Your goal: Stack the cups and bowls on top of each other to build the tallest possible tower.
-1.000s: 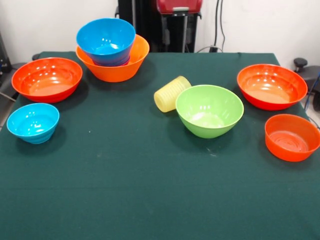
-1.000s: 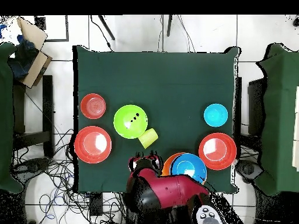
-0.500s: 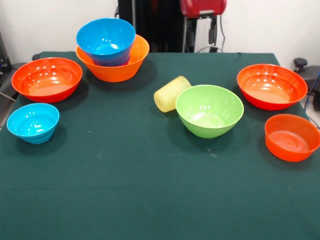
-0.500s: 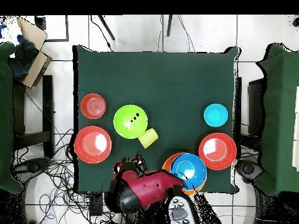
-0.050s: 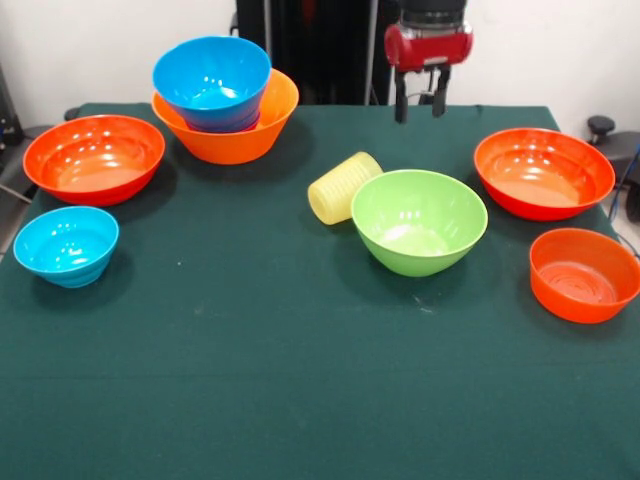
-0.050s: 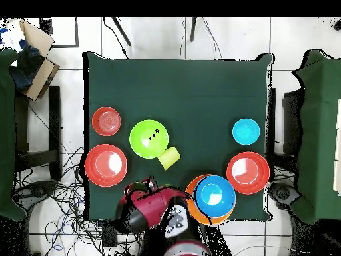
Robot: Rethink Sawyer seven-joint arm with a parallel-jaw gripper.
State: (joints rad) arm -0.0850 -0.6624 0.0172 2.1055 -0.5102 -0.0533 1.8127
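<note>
Three bowls formed the tower, upper left of the worktop. No writing was legible. The gripper hung with jaws apart, empty, near the top centre.

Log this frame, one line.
gripper: open, empty, above far edge | tower: blue on top, orange at base | cup: on side, against green bowl
</note>
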